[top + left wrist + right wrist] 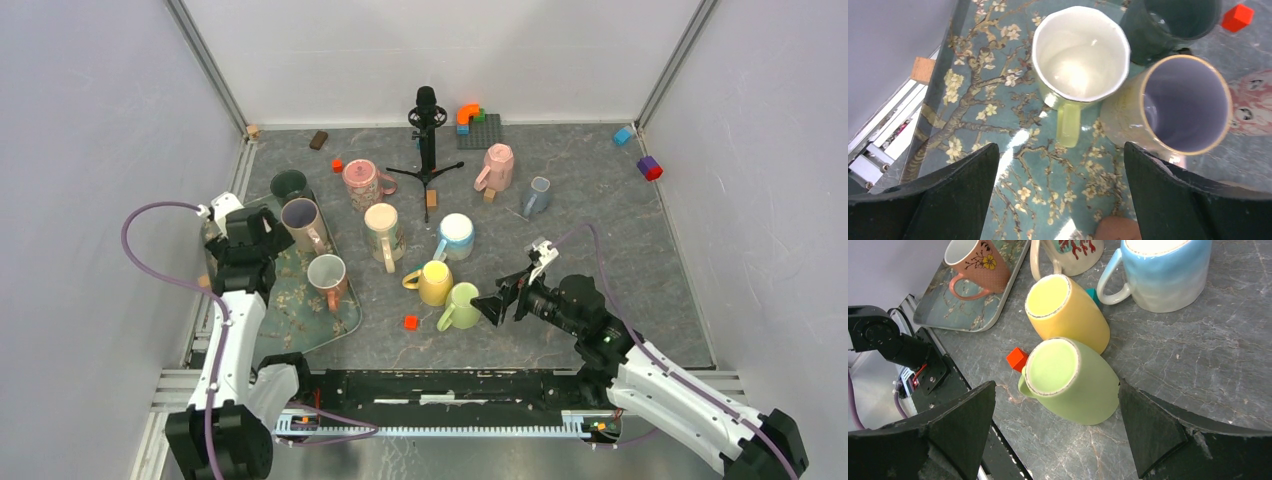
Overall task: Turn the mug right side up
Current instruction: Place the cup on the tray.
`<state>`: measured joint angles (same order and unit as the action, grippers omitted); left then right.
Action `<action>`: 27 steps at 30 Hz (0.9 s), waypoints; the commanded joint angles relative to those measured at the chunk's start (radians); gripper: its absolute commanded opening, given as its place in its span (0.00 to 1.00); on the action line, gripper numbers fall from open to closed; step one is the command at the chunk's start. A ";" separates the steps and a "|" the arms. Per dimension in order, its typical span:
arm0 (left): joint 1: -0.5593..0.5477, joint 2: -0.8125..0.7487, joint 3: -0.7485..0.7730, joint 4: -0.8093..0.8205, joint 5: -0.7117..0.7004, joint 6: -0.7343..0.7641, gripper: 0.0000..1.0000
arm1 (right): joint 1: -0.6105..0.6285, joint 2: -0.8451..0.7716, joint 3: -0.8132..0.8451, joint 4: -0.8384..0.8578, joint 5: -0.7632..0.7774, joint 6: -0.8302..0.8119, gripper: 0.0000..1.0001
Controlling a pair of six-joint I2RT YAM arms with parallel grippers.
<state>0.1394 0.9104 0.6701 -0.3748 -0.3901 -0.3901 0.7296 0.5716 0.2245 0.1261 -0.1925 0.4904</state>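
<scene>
A light green mug stands upside down on the grey table, base up, handle to its left; it also shows in the top view. A yellow mug stands base up right behind it, touching or nearly so. My right gripper is open and empty, hovering just above and short of the green mug, one finger on each side; in the top view it is right of the mug. My left gripper is open and empty over the floral tray, near an upright pale green mug.
On the tray stand a lavender-lined mug, a dark green mug and a salmon mug. A blue mug, a red cube, a black stand, a pink mug and other mugs stand farther back.
</scene>
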 commanded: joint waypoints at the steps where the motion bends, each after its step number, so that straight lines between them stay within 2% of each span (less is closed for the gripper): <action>1: -0.040 -0.050 0.104 -0.116 0.068 -0.081 1.00 | 0.002 0.017 0.096 -0.058 0.059 -0.001 0.98; 5: -0.119 -0.093 0.153 -0.187 0.105 -0.095 1.00 | 0.002 0.033 0.149 -0.136 0.117 -0.016 0.98; 11: -0.235 -0.155 0.204 -0.240 0.233 -0.104 1.00 | 0.002 0.042 0.223 -0.259 0.210 -0.045 0.98; 16: -0.387 -0.177 0.227 -0.260 0.275 -0.095 1.00 | 0.003 0.037 0.274 -0.340 0.313 -0.052 0.98; 22: -0.633 -0.126 0.274 -0.266 0.205 -0.107 1.00 | 0.001 0.080 0.339 -0.416 0.455 -0.053 0.98; 27: -0.926 -0.012 0.321 -0.237 0.051 -0.115 1.00 | -0.007 0.178 0.439 -0.475 0.618 -0.057 0.98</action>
<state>-0.6113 0.8219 0.9249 -0.6392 -0.2134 -0.4686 0.7292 0.6872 0.5560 -0.3023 0.2440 0.4477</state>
